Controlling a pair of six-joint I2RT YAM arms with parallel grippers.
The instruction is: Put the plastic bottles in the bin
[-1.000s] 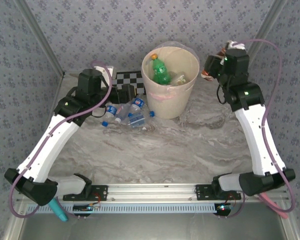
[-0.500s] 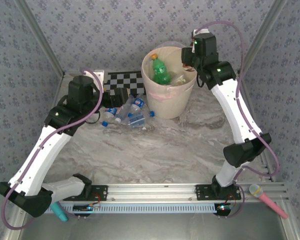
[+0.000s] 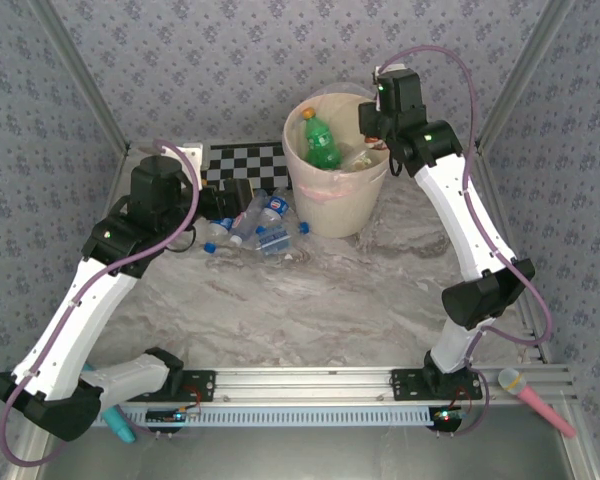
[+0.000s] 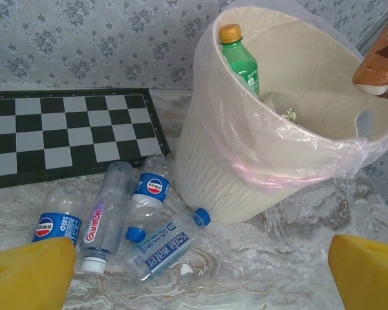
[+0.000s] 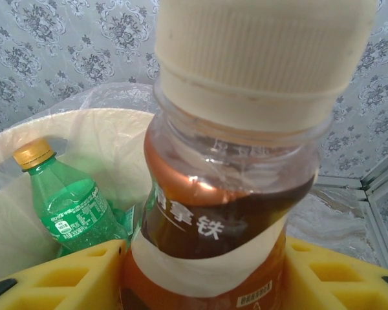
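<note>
The right gripper — squeezing a brown bottle — has swung over the bin to drop it (left gripper spread wide).

the bin is standing at the far middle of the table. a checkerboard is lying flat to its left, against the back wall. loose bottles are lying on their sides in front of the checkerboard, just beside the bin's base. one bottle is leaning inside the bin, at its left side. the right gripper is hanging over the bin's right rim, the held bottle sitting between its fingers. the left gripper is hovering left of the bin, above the loose bottles.
</note>
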